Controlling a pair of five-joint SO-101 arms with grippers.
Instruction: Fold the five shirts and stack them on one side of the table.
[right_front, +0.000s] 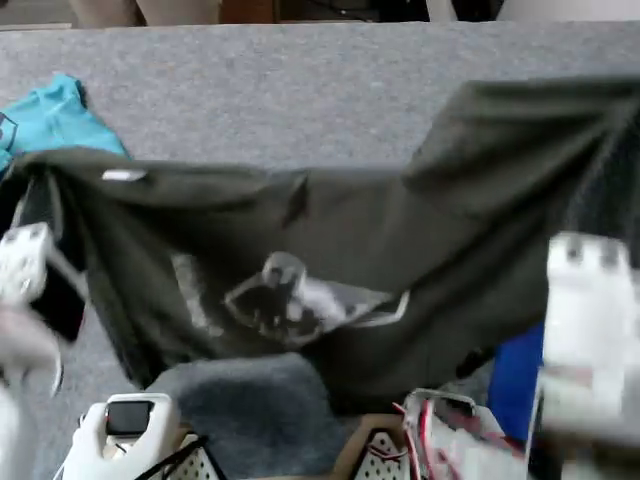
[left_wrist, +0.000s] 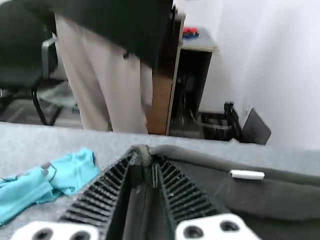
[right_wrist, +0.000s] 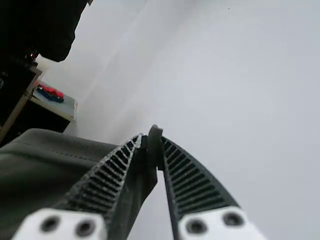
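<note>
A dark olive shirt (right_front: 330, 260) with a pale chest print hangs stretched between both arms above the grey table (right_front: 280, 90). My left gripper (left_wrist: 145, 160) is shut on the shirt's edge (left_wrist: 260, 195) near the collar label, at the left of the high view. My right gripper (right_wrist: 151, 142) is shut on the other corner of the shirt (right_wrist: 45, 165), lifted high at the right of the high view. A turquoise shirt (right_front: 50, 118) lies crumpled at the table's far left, also seen as the turquoise shirt (left_wrist: 45, 180) beyond the left gripper.
A grey garment (right_front: 250, 410) lies under the hanging shirt near the front edge, with a blue item (right_front: 518, 385) at the front right. A person (left_wrist: 110, 65) stands behind the table's far edge. The far half of the table is bare except for the turquoise shirt.
</note>
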